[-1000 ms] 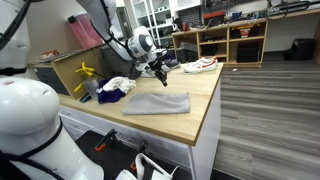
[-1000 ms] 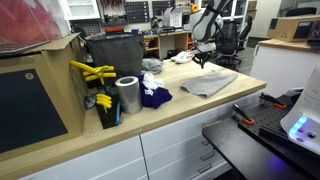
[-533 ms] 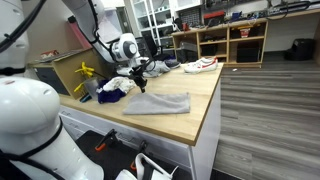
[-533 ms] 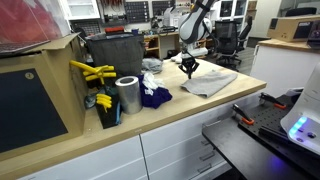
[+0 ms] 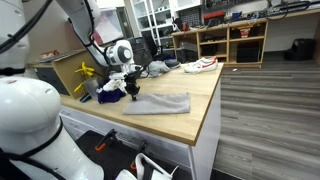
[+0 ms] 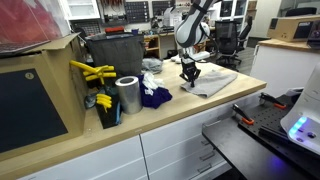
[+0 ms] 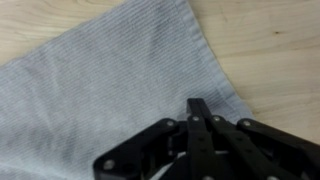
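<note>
A grey cloth (image 5: 160, 103) lies flat on the wooden table (image 5: 200, 118), also visible in the other exterior view (image 6: 212, 82) and filling most of the wrist view (image 7: 100, 90). My gripper (image 5: 134, 97) points down over the cloth's edge, near a corner; it also shows from the other side (image 6: 189, 75). In the wrist view the gripper (image 7: 198, 104) has its black fingers pressed together with nothing between them, the tips right over the cloth close to its border with the bare wood. Whether the tips touch the fabric I cannot tell.
Beside the grey cloth lie a dark blue cloth (image 6: 153, 96) and a white cloth (image 5: 118, 84). A metal cylinder (image 6: 127, 95), yellow tools (image 6: 92, 72) and a dark bin (image 6: 115, 55) stand at that end. Shoes (image 5: 200, 65) lie at the far end.
The arm has swung from over the far part of the table across to the cloth's edge beside the blue cloth and come lower. The jaws stayed shut; the cloth has not moved.
</note>
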